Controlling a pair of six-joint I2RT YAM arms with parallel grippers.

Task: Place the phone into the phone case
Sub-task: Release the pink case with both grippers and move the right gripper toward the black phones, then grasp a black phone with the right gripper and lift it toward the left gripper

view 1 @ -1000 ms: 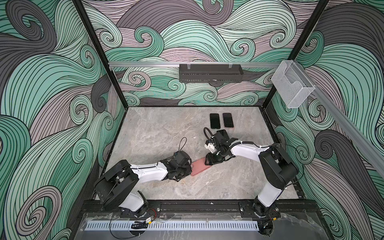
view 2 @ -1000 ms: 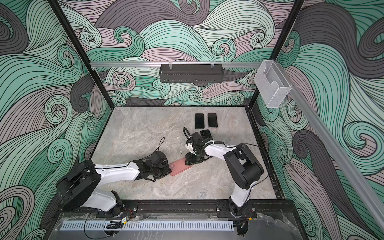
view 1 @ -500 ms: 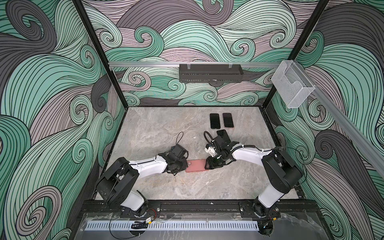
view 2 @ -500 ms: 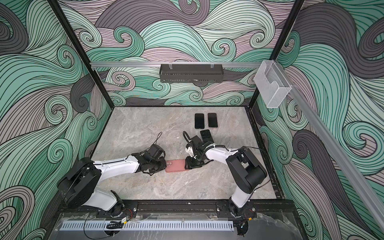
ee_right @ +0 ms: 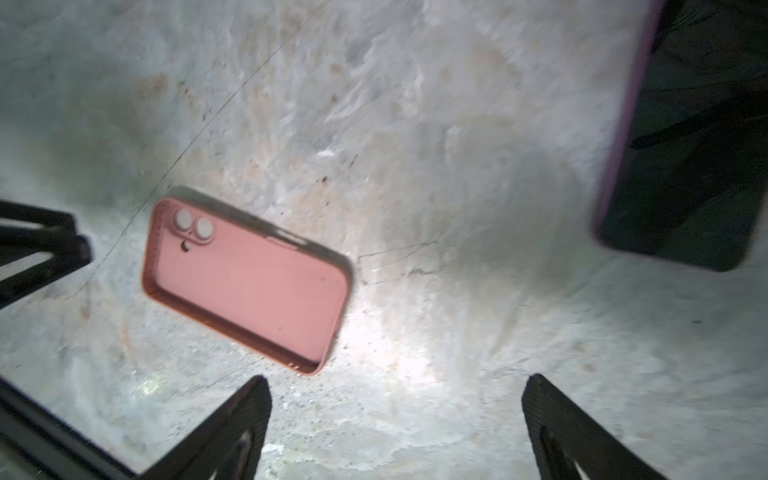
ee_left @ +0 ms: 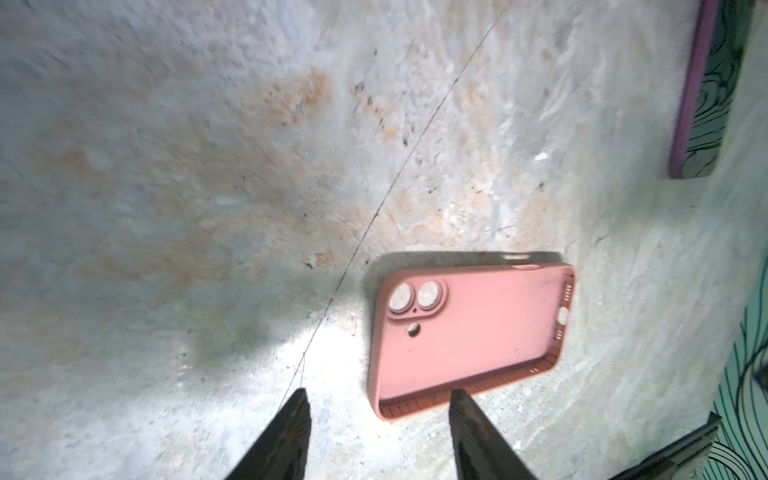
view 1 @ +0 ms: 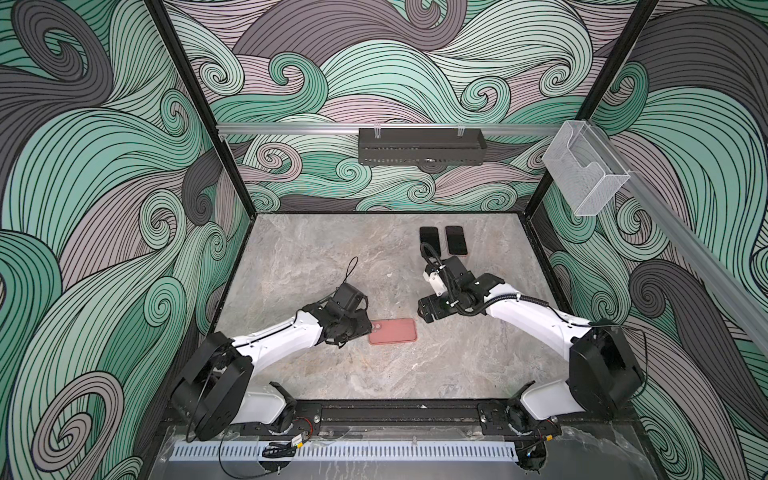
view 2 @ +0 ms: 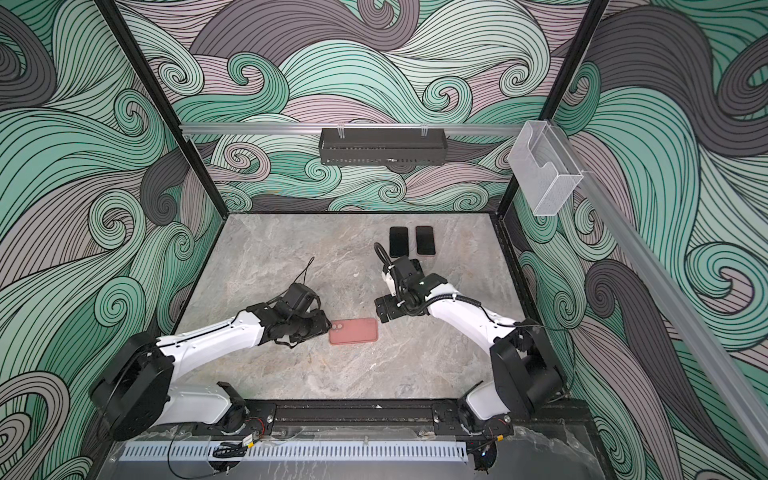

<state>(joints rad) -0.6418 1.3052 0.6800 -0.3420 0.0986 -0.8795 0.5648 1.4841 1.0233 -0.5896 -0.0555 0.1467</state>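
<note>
One pink phone case [view 1: 392, 331] is lying flat; three dark phones [view 1: 429, 240] [view 1: 456, 240] are lying beyond it; two tools, left tool [view 1: 364, 327] and right tool [view 1: 424, 311], are hovering.

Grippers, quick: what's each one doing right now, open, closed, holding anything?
Left gripper: open, holding nothing; the case lies loose by its tips.
Right gripper: wide open, holding nothing.
</note>
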